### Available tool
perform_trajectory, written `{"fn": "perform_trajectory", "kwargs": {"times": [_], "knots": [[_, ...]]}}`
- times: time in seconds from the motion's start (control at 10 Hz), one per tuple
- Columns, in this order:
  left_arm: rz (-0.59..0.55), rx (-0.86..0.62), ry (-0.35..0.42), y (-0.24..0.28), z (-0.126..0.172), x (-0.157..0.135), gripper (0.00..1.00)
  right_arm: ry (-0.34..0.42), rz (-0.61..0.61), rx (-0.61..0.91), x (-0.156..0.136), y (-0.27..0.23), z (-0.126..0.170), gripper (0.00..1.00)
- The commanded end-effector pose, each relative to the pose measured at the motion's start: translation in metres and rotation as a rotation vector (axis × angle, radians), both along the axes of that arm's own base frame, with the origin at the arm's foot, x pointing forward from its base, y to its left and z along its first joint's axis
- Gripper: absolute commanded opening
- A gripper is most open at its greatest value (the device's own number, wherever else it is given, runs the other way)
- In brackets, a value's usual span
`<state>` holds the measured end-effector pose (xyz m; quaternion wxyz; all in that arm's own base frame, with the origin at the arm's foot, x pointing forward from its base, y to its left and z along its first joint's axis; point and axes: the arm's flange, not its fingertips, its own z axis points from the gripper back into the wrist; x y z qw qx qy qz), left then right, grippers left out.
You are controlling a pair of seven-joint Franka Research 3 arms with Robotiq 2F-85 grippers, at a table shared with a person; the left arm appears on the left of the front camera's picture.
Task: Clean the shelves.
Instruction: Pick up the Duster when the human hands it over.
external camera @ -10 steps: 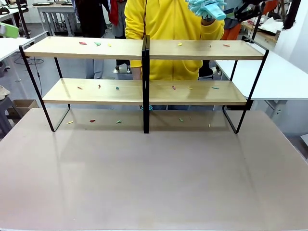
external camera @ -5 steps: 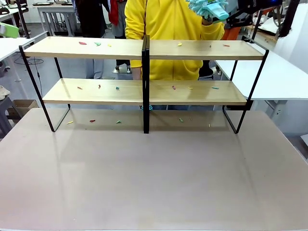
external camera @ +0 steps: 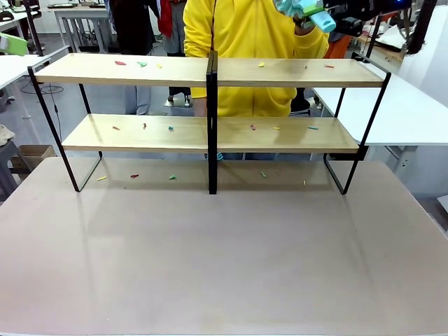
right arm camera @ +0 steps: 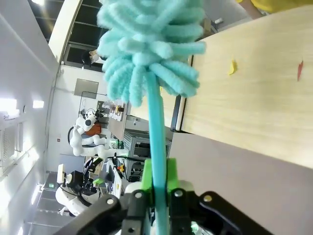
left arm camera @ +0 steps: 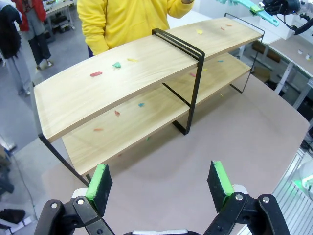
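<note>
The shelves (external camera: pixel 140 70) stand across the far half of the table, two light-wood boards on a black frame, with several small coloured scraps on both boards. At the top right a teal fluffy duster (external camera: pixel 308 8) hangs above the upper board, a person's hand (external camera: pixel 302 26) right beside its head. My right gripper (external camera: pixel 337 15) is shut on the duster's handle; in the right wrist view the green pads of the right gripper (right arm camera: pixel 159 169) pinch the handle below the duster's head (right arm camera: pixel 146 44). My left gripper (left arm camera: pixel 161 178) hovers open over the tabletop, facing the shelves (left arm camera: pixel 146 73).
A person in a yellow top (external camera: pixel 245 35) stands behind the rack. A few scraps (external camera: pixel 172 177) lie on the grey-brown tabletop (external camera: pixel 224 266) under the lower board. A white table (external camera: pixel 406 105) borders the right side.
My right gripper has shut on the duster's handle. The duster is still at about the same height. The shelves and scraps have not moved.
</note>
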<state>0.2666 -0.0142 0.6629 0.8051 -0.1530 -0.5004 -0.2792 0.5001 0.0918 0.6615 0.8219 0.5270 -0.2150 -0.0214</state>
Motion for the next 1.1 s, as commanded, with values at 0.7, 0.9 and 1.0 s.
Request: {"fn": "perform_trajectory", "kwargs": {"times": [0.7, 0.9, 1.0], "knots": [[0.012, -0.001, 0.000, 0.000, 0.001, -0.001, 1.00, -0.095, 0.376, -0.296, -0.172, -0.115, 0.045, 0.00], [0.012, -0.001, 0.000, 0.000, 0.001, -0.001, 1.00, -0.204, 0.411, -0.316, -0.249, -0.182, 0.053, 0.00], [0.012, -0.001, 0.000, 0.000, 0.001, -0.001, 1.00, -0.361, 0.432, -0.253, -0.276, -0.215, 0.054, 0.00]]}}
